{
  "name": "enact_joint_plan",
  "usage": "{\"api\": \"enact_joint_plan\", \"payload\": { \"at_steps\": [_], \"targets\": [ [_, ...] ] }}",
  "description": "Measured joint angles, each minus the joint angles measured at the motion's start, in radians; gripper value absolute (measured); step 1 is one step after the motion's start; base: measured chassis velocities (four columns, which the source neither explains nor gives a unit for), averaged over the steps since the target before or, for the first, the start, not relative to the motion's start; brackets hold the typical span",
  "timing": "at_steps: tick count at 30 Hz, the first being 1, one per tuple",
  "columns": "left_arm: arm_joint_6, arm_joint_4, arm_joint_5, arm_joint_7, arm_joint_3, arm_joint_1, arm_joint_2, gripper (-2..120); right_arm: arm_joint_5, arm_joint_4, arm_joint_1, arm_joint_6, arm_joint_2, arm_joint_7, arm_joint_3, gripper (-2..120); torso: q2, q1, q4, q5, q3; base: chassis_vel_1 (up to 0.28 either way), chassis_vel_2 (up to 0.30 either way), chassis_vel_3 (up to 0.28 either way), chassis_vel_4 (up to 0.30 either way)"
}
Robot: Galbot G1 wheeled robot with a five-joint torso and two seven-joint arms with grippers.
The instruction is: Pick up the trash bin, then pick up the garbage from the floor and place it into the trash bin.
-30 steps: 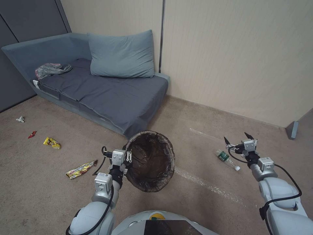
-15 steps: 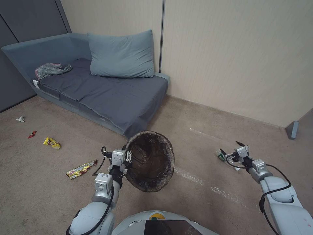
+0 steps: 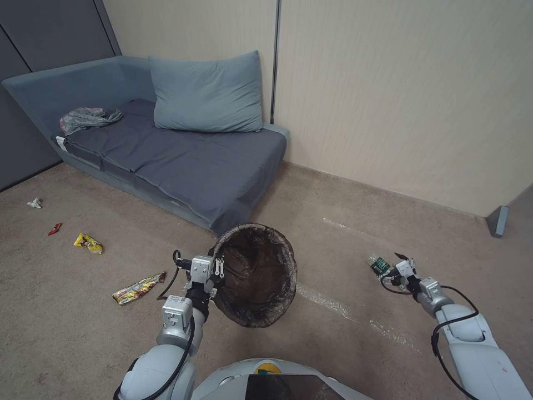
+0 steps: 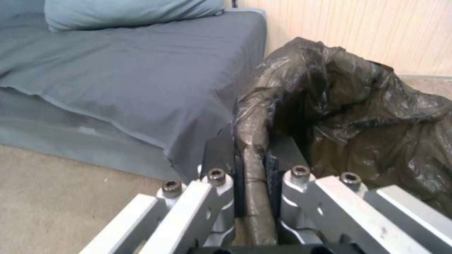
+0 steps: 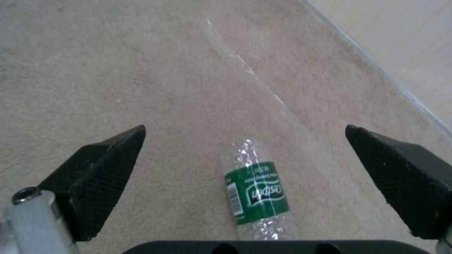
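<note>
Left pincer (image 3: 217, 270) pinches the trash bin (image 3: 256, 273) rim, bin held off the floor in front of the sofa (image 3: 166, 161). Left wrist view shows both fingers (image 4: 221, 151) clamped on the bag-covered rim (image 4: 252, 141). Right pincer (image 3: 395, 265) is spread wide and low at the clear bottle (image 3: 380, 264); right wrist view has the green-labelled bottle (image 5: 259, 190) lying between the fingertips, untouched. Yellow wrappers (image 3: 139, 288) lie on the carpet to the left.

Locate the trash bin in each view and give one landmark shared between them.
Head view: trash bin low centre, rim clamped by the left tool.
Left wrist view: trash bin at right.
Right wrist view: not in it.
Shared landmark: grey sofa.
</note>
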Motion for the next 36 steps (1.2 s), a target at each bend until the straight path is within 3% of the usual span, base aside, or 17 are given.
{"api": "enact_joint_plan", "payload": {
  "at_steps": [18, 32, 36],
  "targets": [
    [-0.005, -0.003, 0.014, 0.000, -0.003, 0.014, -0.001, 7, 0.050, -0.261, 0.156, -0.030, -0.019, 0.123, -0.058, 100, 0.000, 0.000, 0.0000, 0.0000, 0.000, 0.000, 0.000, 0.000, 0.000],
    [-0.007, -0.008, 0.027, 0.000, -0.006, 0.032, -0.003, 7, 0.062, -0.437, 0.238, -0.046, 0.014, 0.126, -0.103, 100, 0.000, 0.000, 0.0000, -0.0001, 0.000, 0.000, 0.000, 0.000, 0.000],
    [-0.008, -0.010, 0.030, -0.001, -0.006, 0.037, -0.004, 7, 0.069, -0.505, 0.261, -0.042, 0.036, 0.127, -0.104, 89, 0.000, 0.000, 0.0000, -0.0010, 0.000, 0.000, 0.000, 0.000, 0.000]
  ]
}}
